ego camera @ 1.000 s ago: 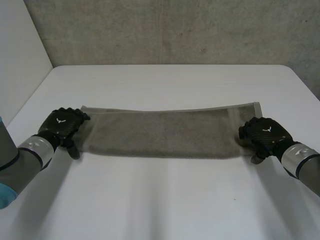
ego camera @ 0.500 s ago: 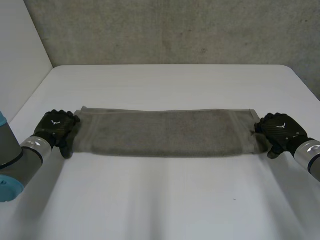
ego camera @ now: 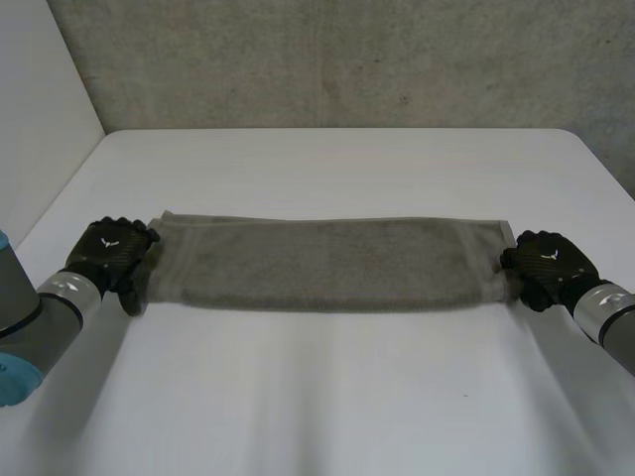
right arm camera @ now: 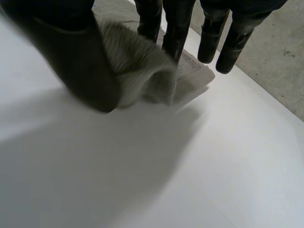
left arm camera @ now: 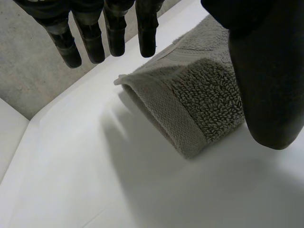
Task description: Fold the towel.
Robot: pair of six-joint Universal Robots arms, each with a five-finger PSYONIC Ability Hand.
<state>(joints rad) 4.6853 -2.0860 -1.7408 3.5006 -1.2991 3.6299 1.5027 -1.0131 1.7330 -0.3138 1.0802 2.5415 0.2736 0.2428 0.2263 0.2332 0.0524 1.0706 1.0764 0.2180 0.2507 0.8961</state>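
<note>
With the lengthwise fold seemingly done, the towel (ego camera: 327, 260) lies mid-frame on the surface (ego camera: 327, 397); the left hand (ego camera: 111, 250) has its fingers (left arm camera: 115, 33) released over the frame-left end, the right hand (ego camera: 549, 260) pinches the frame-right end, and the next move probably calls for bringing the ends together.

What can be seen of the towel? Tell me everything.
The towel is grey-brown looped terry cloth with a flat woven band at its end, folded lengthwise into a long strip. It lies flat across the white table. The left hand is at its left end, fingers straight above a corner. The right hand pinches its right end, which is rumpled between thumb and fingers.
</note>
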